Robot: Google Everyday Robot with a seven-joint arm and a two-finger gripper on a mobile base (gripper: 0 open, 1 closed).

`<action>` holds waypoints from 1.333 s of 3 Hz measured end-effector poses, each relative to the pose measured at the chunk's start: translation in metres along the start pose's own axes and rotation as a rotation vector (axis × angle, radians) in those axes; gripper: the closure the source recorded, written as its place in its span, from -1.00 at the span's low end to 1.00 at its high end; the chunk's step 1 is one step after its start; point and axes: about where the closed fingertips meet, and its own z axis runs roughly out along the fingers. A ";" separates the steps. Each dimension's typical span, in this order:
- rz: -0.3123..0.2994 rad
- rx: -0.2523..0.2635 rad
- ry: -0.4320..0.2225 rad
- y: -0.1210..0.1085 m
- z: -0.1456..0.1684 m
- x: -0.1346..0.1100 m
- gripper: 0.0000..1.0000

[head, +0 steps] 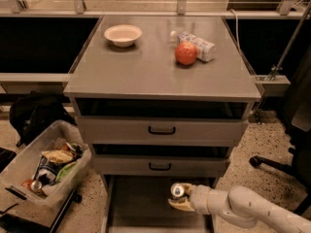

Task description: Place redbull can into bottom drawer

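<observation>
Three drawers make up the grey cabinet (146, 76): two upper drawers (116, 129) with black handles, both closed, and one bottom drawer (136, 208) pulled out at the cabinet's foot. One clear plastic bin (29, 166) full of snack packets sits on the floor to the cabinet's left. One black bag (36, 114) lies behind the bin, against the cabinet's left side. Part of one chair base (272, 164) shows on the floor to the cabinet's right.

One white arm (252, 210) reaches in low from the cabinet's right front, its forearm nearly level and pointing left across the open drawer's right edge. Nothing stands between it and the drawer floor.

On the cabinet's top stand three things. One pale bowl (122, 35) is at the back left. One clear bottle (197, 44) lies on its side at the back right. One red apple (186, 53) touches the bottle's front.

The gripper (180, 199) hangs over the right part of the bottom drawer, just below the second drawer's front. Its fingers are clasped around the one redbull can (177, 191), which is tipped so its shiny top faces up and forward.
</observation>
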 end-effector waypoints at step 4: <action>0.082 0.150 0.022 -0.038 0.010 0.094 1.00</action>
